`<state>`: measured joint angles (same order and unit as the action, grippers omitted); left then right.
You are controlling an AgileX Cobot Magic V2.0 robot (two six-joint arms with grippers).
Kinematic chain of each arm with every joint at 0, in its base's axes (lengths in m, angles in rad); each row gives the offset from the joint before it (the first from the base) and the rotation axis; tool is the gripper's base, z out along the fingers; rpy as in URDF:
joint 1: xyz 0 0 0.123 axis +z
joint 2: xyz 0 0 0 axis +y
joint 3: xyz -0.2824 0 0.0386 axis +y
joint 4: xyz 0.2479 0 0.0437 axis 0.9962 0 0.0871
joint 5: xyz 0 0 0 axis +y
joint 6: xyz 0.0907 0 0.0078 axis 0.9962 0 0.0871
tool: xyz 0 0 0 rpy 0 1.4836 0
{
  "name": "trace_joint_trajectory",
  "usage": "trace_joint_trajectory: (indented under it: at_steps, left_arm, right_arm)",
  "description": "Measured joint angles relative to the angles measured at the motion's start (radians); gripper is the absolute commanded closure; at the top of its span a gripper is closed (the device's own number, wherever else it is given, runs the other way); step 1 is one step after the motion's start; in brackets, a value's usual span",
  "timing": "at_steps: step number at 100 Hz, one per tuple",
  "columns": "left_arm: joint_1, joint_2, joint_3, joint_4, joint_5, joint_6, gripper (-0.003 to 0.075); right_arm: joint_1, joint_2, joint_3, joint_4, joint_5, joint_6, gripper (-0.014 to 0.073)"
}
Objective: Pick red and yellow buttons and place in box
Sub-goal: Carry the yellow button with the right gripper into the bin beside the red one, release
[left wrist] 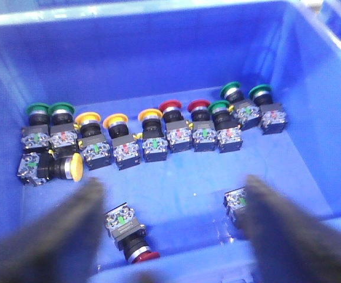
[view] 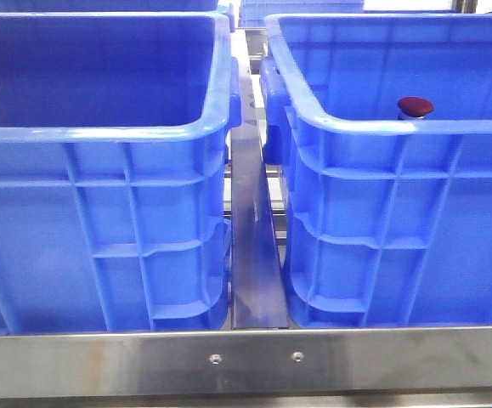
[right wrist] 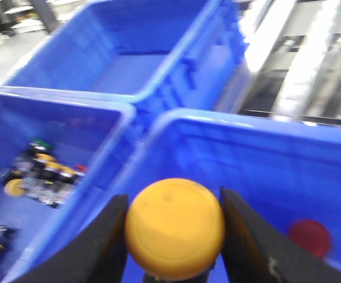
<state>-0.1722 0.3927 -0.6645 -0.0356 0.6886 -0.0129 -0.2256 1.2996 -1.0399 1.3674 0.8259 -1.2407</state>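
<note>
Looking forward, I see two deep blue ribbed plastic crates side by side on a brushed steel bench, a metal strip running between them. The left crate hides its contents behind its near wall; over the rim of the right crate only a dark red domed button cap peeks out. Neither arm appears here.

My left wrist camera looks down into a crate holding a row of green, yellow and red push buttons, with a few more lying loose nearer the camera. My left gripper hangs wide apart above them, holding nothing.

On the right wrist camera, my right gripper is clamped on the orange-yellow domed button, over the crate where the red cap lies. Pale blurred floor and metal framing sit beyond.
</note>
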Motion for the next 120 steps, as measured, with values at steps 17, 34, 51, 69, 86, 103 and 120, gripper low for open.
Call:
trace_joint_trajectory:
  at_steps: [17, 34, 51, 69, 86, 103, 120]
  left_arm:
    - [0.0, -0.05, 0.011, 0.0, 0.0, -0.002, 0.0739]
    - [0.0, -0.052, 0.011, 0.0, 0.0, -0.002, 0.0739]
    - [0.0, -0.052, 0.011, 0.0, -0.004, -0.002, 0.0739]
    - [0.0, -0.052, 0.011, 0.0, -0.008, -0.002, 0.0739]
    - [0.0, -0.052, 0.011, 0.0, -0.01, -0.002, 0.0739]
    - [0.0, -0.052, 0.011, 0.0, -0.013, -0.002, 0.0739]
    - [0.0, -0.052, 0.011, 0.0, -0.013, -0.002, 0.0739]
  right_arm:
    - [-0.013, -0.009, 0.066, 0.0, -0.142, -0.08, 0.0528]
    - [-0.013, 0.003, 0.112, 0.076, -0.352, -0.188, 0.0528]
    - [-0.013, 0.082, 0.115, 0.306, -0.522, -0.37, 0.0528]
    - [-0.015, 0.204, 0.115, 0.42, -0.502, -0.595, 0.0528]
    - [-0.015, 0.319, 0.091, 0.426, -0.451, -0.635, 0.0528]
    - [-0.015, 0.393, 0.058, 0.428, -0.453, -0.655, 0.0528]
    - [-0.015, 0.423, 0.027, 0.43, -0.453, -0.682, 0.0528]
